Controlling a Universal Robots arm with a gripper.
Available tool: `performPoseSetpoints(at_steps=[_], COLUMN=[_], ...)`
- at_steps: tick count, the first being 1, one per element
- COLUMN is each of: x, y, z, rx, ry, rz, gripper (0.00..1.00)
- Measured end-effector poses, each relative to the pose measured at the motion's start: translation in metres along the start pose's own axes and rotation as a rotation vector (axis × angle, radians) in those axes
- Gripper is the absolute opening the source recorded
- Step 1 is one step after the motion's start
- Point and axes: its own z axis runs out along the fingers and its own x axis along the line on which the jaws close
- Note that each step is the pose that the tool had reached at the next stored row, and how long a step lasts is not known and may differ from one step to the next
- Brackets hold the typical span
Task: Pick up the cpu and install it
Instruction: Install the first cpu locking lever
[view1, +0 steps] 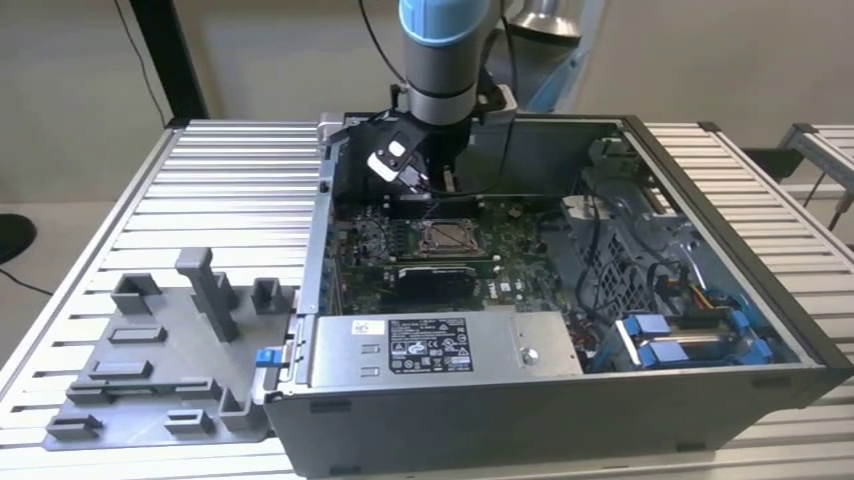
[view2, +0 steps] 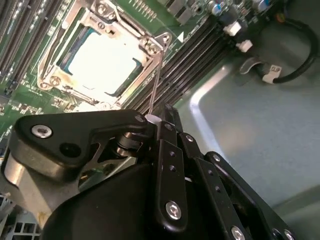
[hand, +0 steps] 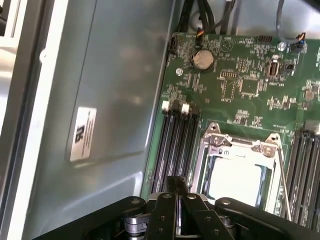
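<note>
The cpu (view2: 102, 62) (hand: 234, 179) lies flat in the motherboard socket, its silvery-white top bright inside the metal frame (view2: 150, 46). My gripper (view2: 166, 111) (hand: 176, 181) hangs just above the board beside the socket, over the dark memory slots (hand: 175, 145). Its black fingers are pressed together with the tip of the socket's wire lever between them. In the exterior view the gripper (view1: 404, 188) sits inside the open computer case, just behind the socket (view1: 445, 237). A thin wire lever (view2: 157, 70) runs along the socket's side toward the fingertips.
The grey case (view1: 534, 420) lies open on a slatted metal table (view1: 227, 180). A labelled grey box (view1: 441, 345) fills its front, and blue drive brackets (view1: 667, 335) and cables sit on the exterior view's right. A grey fixture tray (view1: 147, 370) is on the exterior view's left.
</note>
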Motion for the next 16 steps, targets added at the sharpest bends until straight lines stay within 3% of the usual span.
performPoseSetpoints(at_steps=[6, 10, 13, 16], x=[0.0039, 0.0019, 0.0005, 0.0030], y=[-0.0182, -0.0266, -0.0274, -0.0262], z=[-0.0012, -0.0030, -0.0054, -0.0144], rx=[-0.0027, -0.0100, -0.0107, -0.0110], ry=[-0.0002, -0.0014, -0.0016, -0.0014], rz=[-0.001, -0.004, -0.004, -0.004], gripper=[0.00, 0.00, 0.00, 0.00])
